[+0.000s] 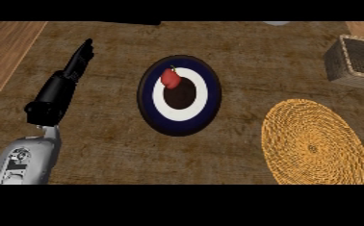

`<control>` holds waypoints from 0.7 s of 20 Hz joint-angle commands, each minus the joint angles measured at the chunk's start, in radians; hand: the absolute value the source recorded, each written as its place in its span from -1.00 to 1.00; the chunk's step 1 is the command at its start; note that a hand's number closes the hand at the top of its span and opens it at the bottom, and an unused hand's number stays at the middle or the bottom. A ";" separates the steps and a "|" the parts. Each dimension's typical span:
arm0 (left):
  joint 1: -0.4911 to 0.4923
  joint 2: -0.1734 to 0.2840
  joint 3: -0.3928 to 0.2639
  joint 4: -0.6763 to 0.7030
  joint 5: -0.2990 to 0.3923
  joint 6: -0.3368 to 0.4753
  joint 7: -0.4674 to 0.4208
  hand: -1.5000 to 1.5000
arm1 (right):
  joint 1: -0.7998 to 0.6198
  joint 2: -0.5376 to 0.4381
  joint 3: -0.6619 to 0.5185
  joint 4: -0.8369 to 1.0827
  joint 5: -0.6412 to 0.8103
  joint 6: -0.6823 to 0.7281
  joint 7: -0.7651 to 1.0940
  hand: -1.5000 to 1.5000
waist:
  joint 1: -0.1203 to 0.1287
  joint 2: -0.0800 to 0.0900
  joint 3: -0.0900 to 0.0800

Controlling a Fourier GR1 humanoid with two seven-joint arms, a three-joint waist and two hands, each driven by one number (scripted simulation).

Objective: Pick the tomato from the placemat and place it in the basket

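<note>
With the tomato (170, 78) on the round placemat (207, 106) mid-bench and the left hand (74, 68) straight-fingered, empty, reach in above it, then carry to the far-right-edge basket (346, 62)

The robot's left hand (71, 73) shows at the view's left, black fingers straight and pointing up and away, resting open above its grey forearm, which enters from the lower left corner. No right hand shows.
</note>
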 commanded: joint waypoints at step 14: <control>-0.023 0.017 0.033 0.015 0.004 0.001 0.008 0.00 | -0.011 0.064 0.315 -0.040 0.227 -0.024 -0.129 1.00 | -0.027 0.004 0.003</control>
